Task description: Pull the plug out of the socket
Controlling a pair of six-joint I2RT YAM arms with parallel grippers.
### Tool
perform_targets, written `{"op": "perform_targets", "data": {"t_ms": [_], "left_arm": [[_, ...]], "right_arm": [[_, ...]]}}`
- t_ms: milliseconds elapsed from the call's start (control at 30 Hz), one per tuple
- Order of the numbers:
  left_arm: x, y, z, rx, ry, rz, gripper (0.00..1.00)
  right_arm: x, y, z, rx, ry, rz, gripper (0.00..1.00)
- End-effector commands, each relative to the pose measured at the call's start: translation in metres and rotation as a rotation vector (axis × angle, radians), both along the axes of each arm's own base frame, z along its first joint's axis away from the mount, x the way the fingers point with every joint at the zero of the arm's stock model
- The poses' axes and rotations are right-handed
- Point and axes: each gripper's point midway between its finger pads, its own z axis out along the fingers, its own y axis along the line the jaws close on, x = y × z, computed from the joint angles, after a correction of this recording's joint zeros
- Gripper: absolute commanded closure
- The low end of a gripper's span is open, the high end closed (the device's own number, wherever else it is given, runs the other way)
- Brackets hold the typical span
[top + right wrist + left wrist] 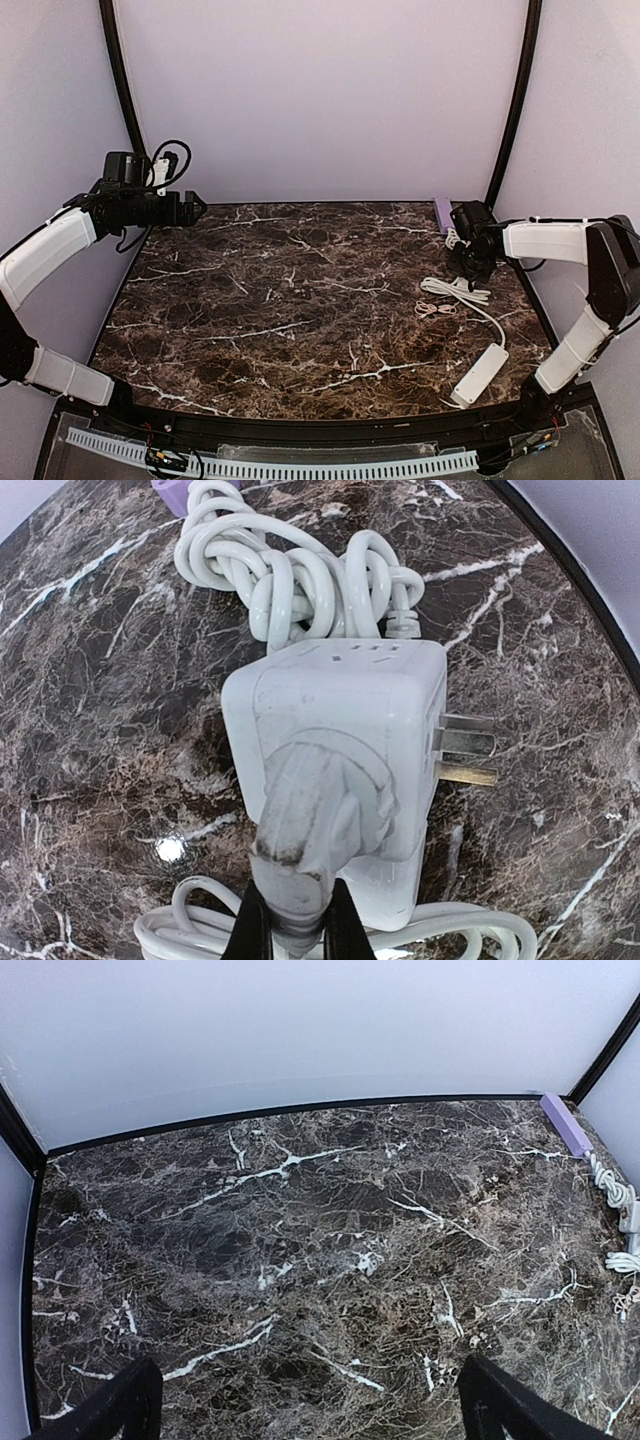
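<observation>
Plug [318, 825] is being clamped at its cord end by the right gripper [292, 935] while seated in the near face of the white cube socket [330, 695]. The socket is lying on the marble table [90, 730], far right, against a coiled white cord [290, 575]. The left gripper [193, 208] is being held raised at far left, fingers apart.

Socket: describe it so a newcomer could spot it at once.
On the marble table, look far right, near the purple block. The socket is the white cube at the right gripper, plug pushed into it. Unlike the long flat power strip, it has two metal prongs sticking out.
</observation>
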Motion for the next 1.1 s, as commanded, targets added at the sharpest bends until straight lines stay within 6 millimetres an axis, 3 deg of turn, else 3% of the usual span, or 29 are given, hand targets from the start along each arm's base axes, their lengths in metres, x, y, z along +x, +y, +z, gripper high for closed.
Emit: {"op": "perform_targets", "data": {"t_ms": [0, 500, 733, 933, 1067], "left_arm": [[-0.005, 0.000, 0.014, 0.011, -0.027, -0.010, 0.01], [-0.005, -0.001, 0.013, 0.007, -0.022, -0.013, 0.01], [-0.006, -0.001, 0.012, 0.007, -0.021, -0.014, 0.01], [-0.006, -0.001, 0.012, 0.007, -0.021, -0.014, 0.01], [-0.006, -0.001, 0.013, 0.006, -0.022, -0.013, 0.01]], "right_arm": [[0.001, -0.001, -0.005, -0.012, -0.009, -0.008, 1.00], [-0.006, 0.018, 0.010, 0.022, -0.077, 0.139, 1.00], [-0.022, 0.014, 0.007, 0.001, -0.078, 0.083, 1.00], [-0.023, 0.038, 0.015, 0.032, -0.112, 0.127, 1.00], [-0.024, 0.071, 0.016, 0.091, -0.117, 0.231, 1.00]]}}
